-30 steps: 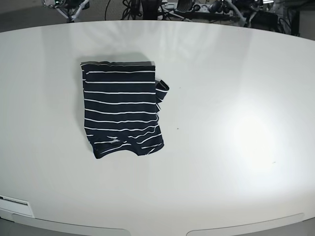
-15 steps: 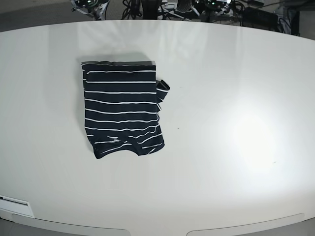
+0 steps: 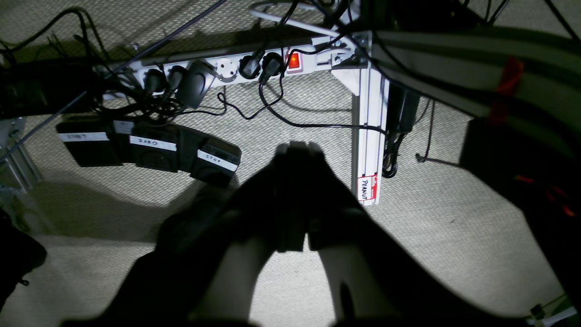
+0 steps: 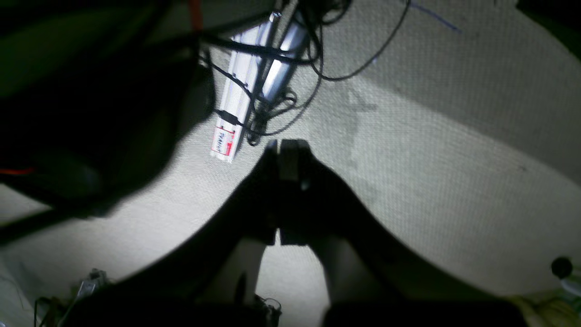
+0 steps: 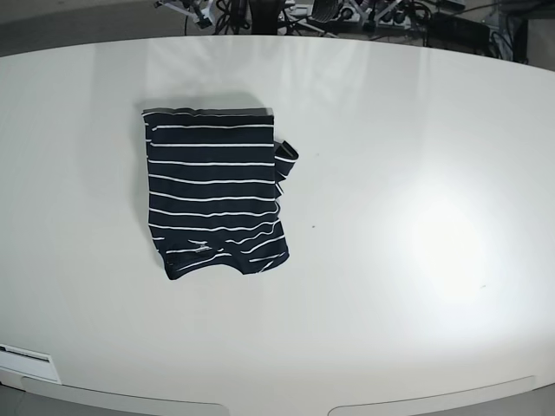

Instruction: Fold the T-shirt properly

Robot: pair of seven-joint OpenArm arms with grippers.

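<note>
White and glossy, the wide table fills the base view, with a bright glare patch on its right half. Left of centre lies the T-shirt, dark navy with thin white stripes, folded into a compact, roughly rectangular packet flat on the tabletop; a small loop of cloth pokes out at its right edge and the lower corner is slightly rumpled. Neither arm is over the table. Both wrist cameras look down at pale carpet. The left gripper hangs with its fingers pressed together and nothing between them, above a power strip and labelled black pedals. The right gripper is likewise closed and empty, near a white frame leg.
</note>
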